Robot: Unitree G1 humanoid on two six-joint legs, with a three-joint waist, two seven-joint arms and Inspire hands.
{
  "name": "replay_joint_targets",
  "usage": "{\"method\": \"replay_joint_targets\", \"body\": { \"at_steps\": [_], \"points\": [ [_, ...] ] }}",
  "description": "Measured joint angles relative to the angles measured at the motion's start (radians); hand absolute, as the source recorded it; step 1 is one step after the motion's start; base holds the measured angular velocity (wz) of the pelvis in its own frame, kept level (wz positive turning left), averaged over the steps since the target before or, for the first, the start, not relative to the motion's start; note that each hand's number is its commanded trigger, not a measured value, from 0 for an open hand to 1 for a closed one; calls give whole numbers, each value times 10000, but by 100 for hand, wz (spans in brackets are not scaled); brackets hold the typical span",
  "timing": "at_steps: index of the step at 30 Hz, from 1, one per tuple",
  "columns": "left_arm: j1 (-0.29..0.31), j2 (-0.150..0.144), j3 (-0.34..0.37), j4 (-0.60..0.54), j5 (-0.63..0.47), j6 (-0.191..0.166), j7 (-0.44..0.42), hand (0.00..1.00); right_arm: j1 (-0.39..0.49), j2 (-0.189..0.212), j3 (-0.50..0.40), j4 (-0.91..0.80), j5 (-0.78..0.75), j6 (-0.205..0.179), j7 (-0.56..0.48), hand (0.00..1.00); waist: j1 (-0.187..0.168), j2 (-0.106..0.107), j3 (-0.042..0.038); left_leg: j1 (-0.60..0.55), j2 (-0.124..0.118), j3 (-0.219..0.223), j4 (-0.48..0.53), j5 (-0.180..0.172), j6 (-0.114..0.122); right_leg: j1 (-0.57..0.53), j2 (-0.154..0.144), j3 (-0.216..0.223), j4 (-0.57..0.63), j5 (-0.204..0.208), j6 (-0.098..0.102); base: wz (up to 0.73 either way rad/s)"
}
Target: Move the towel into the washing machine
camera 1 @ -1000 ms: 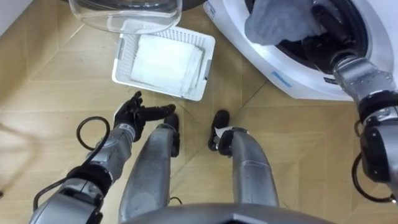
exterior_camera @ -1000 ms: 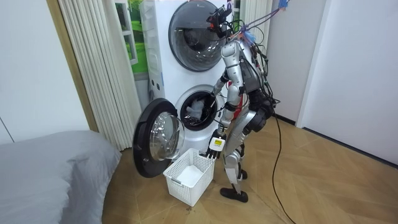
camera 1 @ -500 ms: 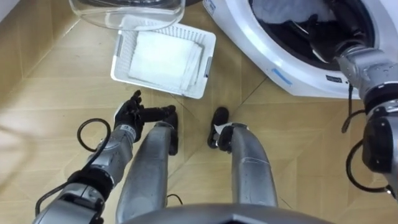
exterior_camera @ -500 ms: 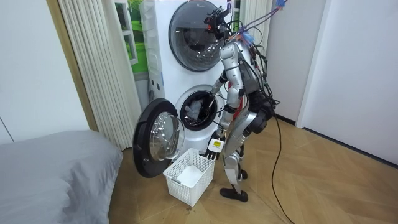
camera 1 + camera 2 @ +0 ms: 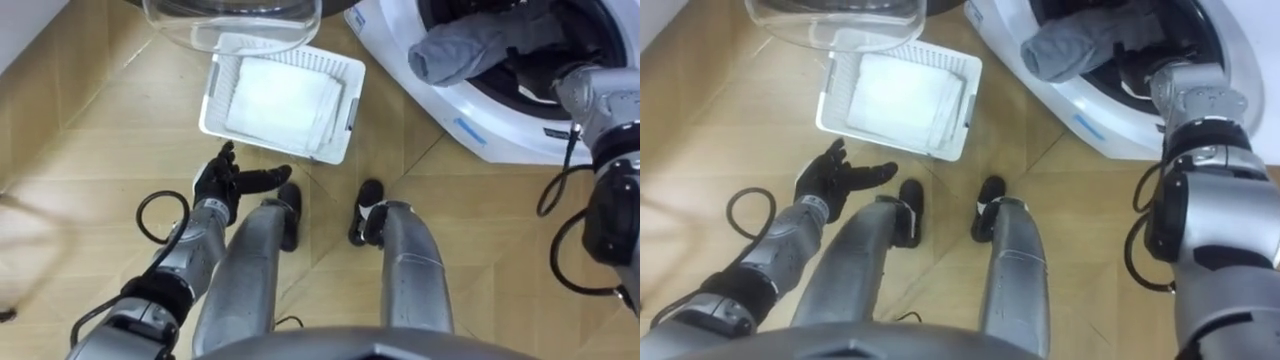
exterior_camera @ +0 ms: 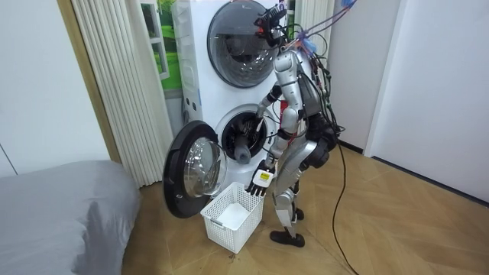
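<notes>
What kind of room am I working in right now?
Probably a bedroom with a laundry corner in a home: two stacked front-loading machines, a grey bed, and a basket on the wood floor.

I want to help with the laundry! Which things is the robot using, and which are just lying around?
For the job: grey towel, washing machine, open door, white basket.
Just there: bed, curtain, upper machine.
</notes>
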Motion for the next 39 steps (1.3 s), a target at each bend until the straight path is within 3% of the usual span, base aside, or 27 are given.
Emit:
{"method": "replay_joint_targets", "body": {
  "at_steps": [4,11,14,17,19,22,23,25,27,28,33,39],
  "points": [
    [-90,-82,20,357,901,-10,-195,0,7,3,1,-12,222,-326,-286,0,142,315,-11,296,-22,22,-224,52,40,276,-2,7,-209,14,35,0],
    [-378,124,353,1367,2078,-14,-462,0,787,46,29,-65,177,-1128,-264,0,661,493,-9,1258,-1,85,-1060,191,30,1178,64,-90,-970,171,77,-3],
    [-196,299,684,1808,2692,-79,-553,0,1743,216,76,-173,-448,-1482,248,0,691,696,-89,1935,51,-88,-1584,223,3,2040,227,-318,-1727,281,151,7],
    [179,588,892,2458,3077,-150,-554,0,3010,265,943,-192,-2259,-1751,1063,0,767,821,-174,2728,157,-49,-2152,238,-14,2879,482,-296,-2503,479,199,-15],
    [500,702,953,2559,3517,-155,-428,0,4293,398,2054,-409,-4762,-2045,1596,0,769,938,-290,3276,178,-41,-2690,263,-48,3409,583,-315,-3066,546,231,-11],
    [795,851,973,2830,4164,-151,-412,0,5610,609,3142,-354,-7954,-2050,1971,0,835,932,-365,3885,203,-10,-3203,296,-104,3931,672,-304,-3471,548,233,-11],
    [816,843,973,2925,4165,-150,-405,0,5823,689,3361,-257,-8401,-2051,2054,0,824,930,-365,4061,204,-8,-3331,306,-119,4075,695,-298,-3556,548,233,-15],
    [951,840,987,3262,4201,-159,-393,0,6537,1117,4186,89,-10139,-1993,2418,0,831,845,-428,4738,274,177,-3823,338,-171,4616,803,-292,-3929,551,228,-22],
    [1206,833,1146,3362,4170,-212,-390,0,7078,1472,4298,178,-11318,-1927,2689,0,732,827,-452,5221,312,201,-4122,360,-210,5057,877,-314,-4167,566,217,-14],
    [1468,826,1287,3362,4143,-297,-359,0,7315,1682,4363,362,-11838,-1897,2828,0,609,809,-505,5534,339,208,-4299,372,-239,5362,929,-316,-4345,567,215,-8],
    [2222,695,1399,3366,4150,-301,23,0,8043,1928,4515,368,-12729,-1908,2846,0,493,799,-610,6621,423,249,-4928,340,-338,6436,1141,-322,-4986,652,228,-7],
    [2946,378,2126,3364,4330,-278,347,0,8291,2216,4016,751,-12711,-1913,2748,0,324,891,-622,7683,511,186,-5356,334,-419,7635,1314,-409,-5597,720,225,2]
  ]
}}
